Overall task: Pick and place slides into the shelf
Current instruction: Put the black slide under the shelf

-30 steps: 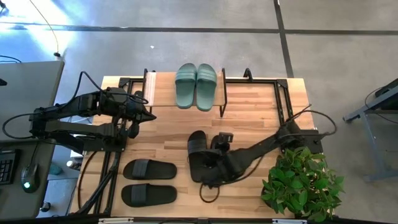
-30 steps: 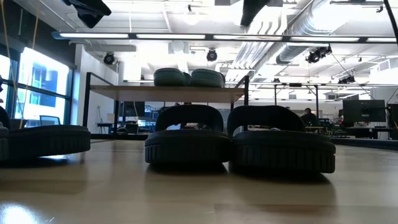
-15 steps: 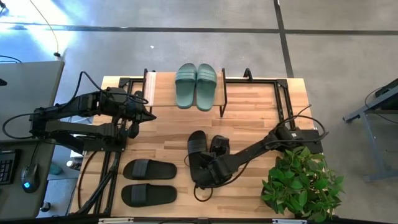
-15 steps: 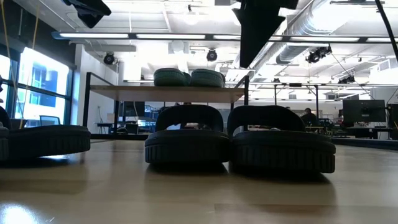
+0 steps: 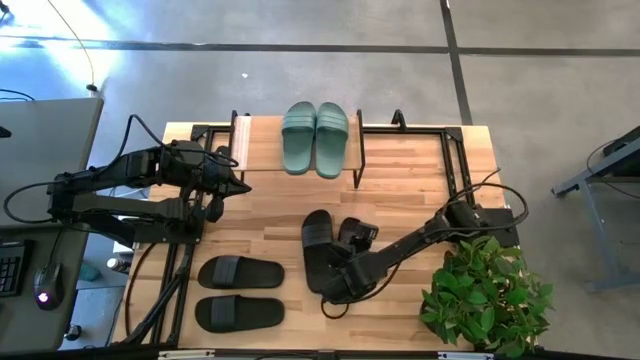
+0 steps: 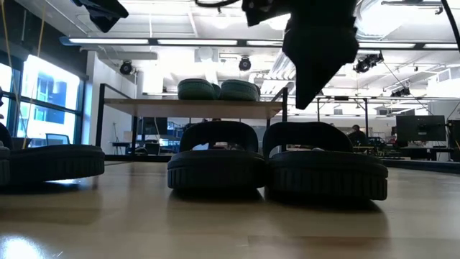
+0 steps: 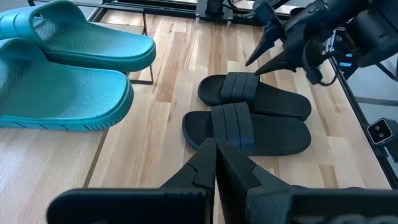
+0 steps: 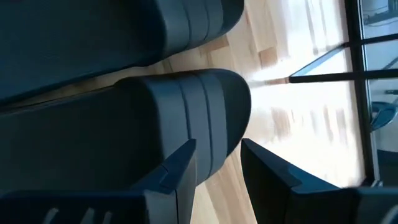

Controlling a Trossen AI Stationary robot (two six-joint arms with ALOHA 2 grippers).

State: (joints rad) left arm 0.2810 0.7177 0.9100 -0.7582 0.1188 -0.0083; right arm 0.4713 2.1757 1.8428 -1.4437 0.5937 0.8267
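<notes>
A sage-green pair of slides (image 5: pixel 315 138) lies sole-down on the shelf's wooden top board (image 5: pixel 260 150) at the table's far side. One black pair (image 5: pixel 318 245) lies in the middle of the table, another black pair (image 5: pixel 238 292) near the left front. My right gripper (image 5: pixel 335 288) (image 6: pixel 309 97) hangs open above the far end of the middle black pair (image 6: pixel 327 162), touching nothing. In the right wrist view its fingers (image 8: pixel 180 168) stand by the slide's strap (image 8: pixel 193 106). My left gripper (image 5: pixel 240 185) (image 7: pixel 216 163) waits shut at the left, above the table.
A potted plant (image 5: pixel 485 295) stands at the table's right front corner beside the right arm. A black metal frame (image 5: pixel 452 150) runs along the far right of the table. Bare wood lies between the shelf and the middle pair (image 5: pixel 290 200).
My right gripper has come down toward the middle black pair and shifted a little toward the table's right, as the low view shows. The slides have stayed where they were.
</notes>
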